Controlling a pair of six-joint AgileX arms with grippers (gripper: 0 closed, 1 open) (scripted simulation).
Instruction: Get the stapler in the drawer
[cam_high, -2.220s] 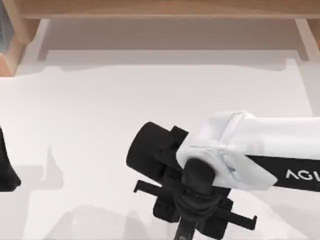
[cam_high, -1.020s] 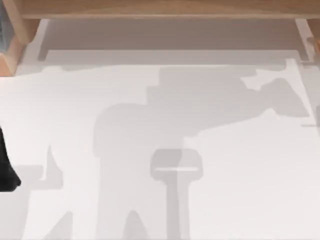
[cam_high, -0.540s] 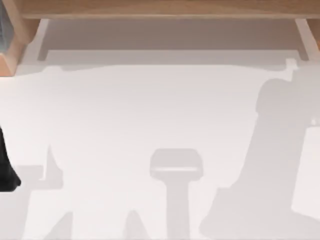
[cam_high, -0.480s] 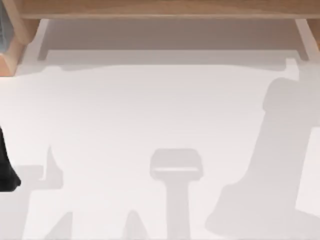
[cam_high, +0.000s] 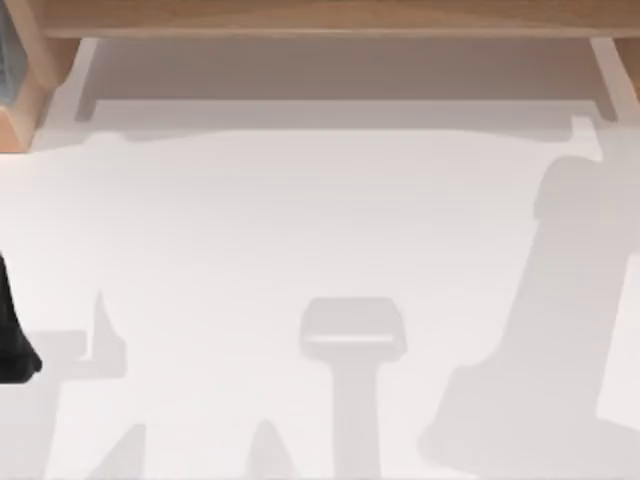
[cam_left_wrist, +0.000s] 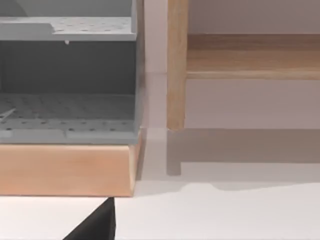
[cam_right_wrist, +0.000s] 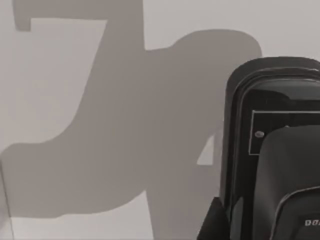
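The stapler (cam_right_wrist: 272, 150) is showing close up in the right wrist view. Its long axis is running straight away from that camera, rounded end farthest, over the white tabletop (cam_high: 300, 220). Judging by that closeness, the right arm is the nearer one. Whether the right hand is wide, narrow or holding the stapler, I cannot tell.

In the top view a large arm shadow (cam_high: 560, 330) is lying at about 3 to 4 o'clock, so the right arm is probably hanging out past that side. The drawer (cam_left_wrist: 67, 107), a grey perforated tray in a wooden frame, is facing the left wrist camera. In the top view it is peeking in as a grey sliver at about 10 o'clock. The stapler would therefore be travelling across the tabletop from 3 o'clock toward 10 o'clock.

A black tapering shape (cam_high: 12, 340) is sitting at 9 o'clock, likely part of the parked left arm. I cannot tell the left hand's state either.
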